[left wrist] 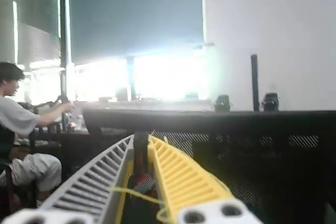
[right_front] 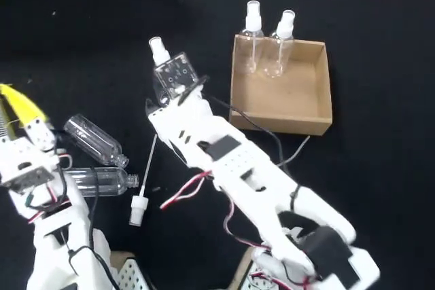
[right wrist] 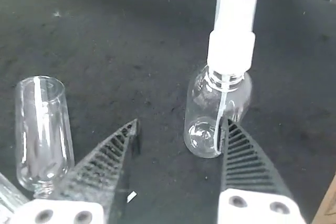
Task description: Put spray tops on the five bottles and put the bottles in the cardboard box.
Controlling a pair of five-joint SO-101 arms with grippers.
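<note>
From above, the capped bottle (right_front: 159, 50) stands upper centre, just left of the cardboard box (right_front: 280, 121). In the left wrist view, your left gripper (left wrist: 140, 139) is clenched on nothing. In the right wrist view, your right gripper (right wrist: 181, 125) is spread. The capped bottle sits right of middle, so centre it before squeezing.

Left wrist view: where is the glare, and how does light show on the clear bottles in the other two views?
Left wrist view: the window glares white beyond the left gripper. Right wrist view: bright streaks run along the lying bottle and the standing bottle. High view: the black table shows hardly any shadows.
</note>
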